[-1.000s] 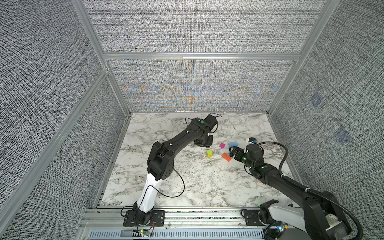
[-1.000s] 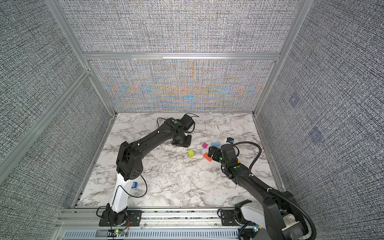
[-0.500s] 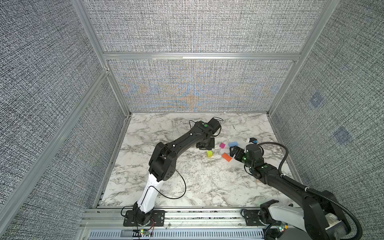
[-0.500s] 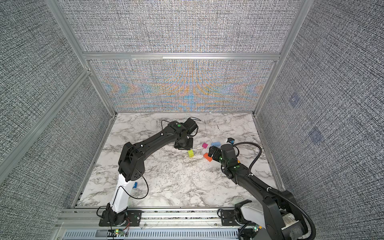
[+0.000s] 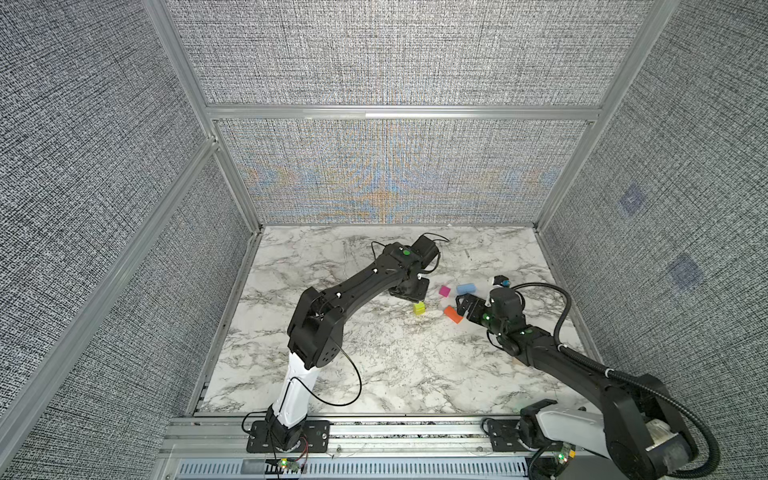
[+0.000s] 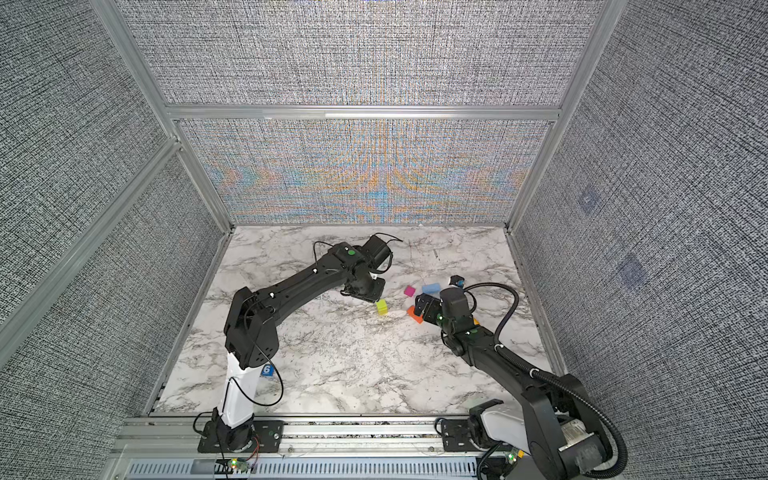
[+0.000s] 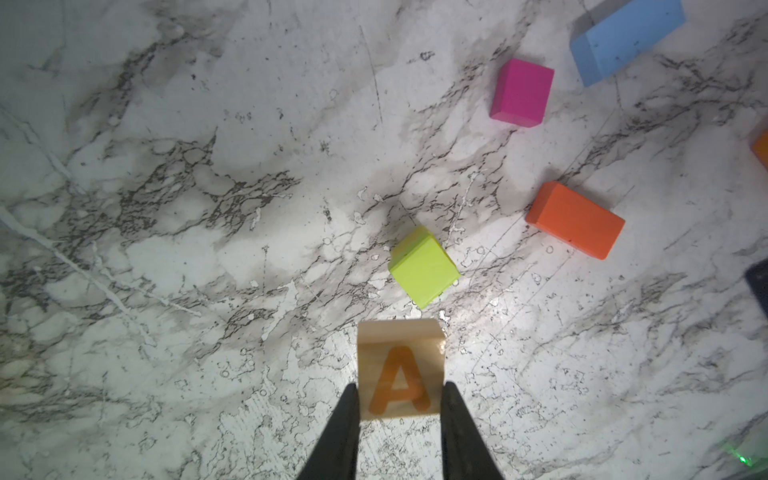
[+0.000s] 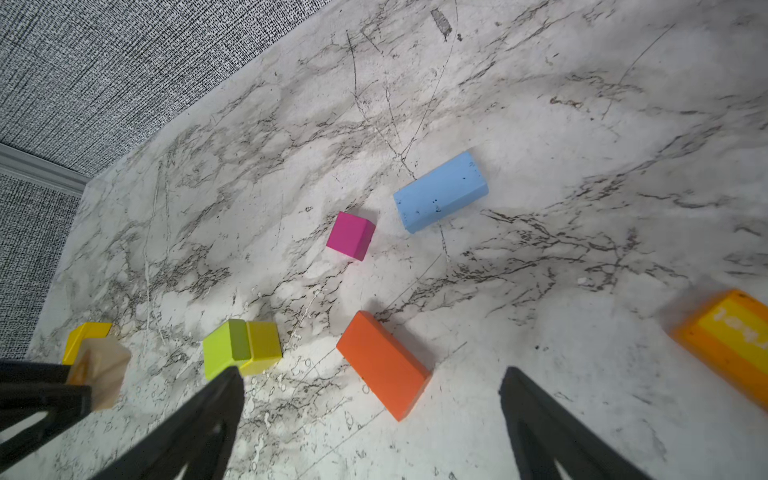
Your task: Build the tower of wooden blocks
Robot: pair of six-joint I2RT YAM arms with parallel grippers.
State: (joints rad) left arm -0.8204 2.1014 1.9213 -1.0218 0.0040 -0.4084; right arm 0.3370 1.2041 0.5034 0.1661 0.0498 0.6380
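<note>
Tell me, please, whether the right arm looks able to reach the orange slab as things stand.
Probably yes: the right gripper is open, and the orange slab lies flat just ahead of it, with nothing on or against it.

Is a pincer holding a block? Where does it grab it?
The left pincer pinches the "A" cube by its two opposite sides. The right pincer is open and empty.
</note>
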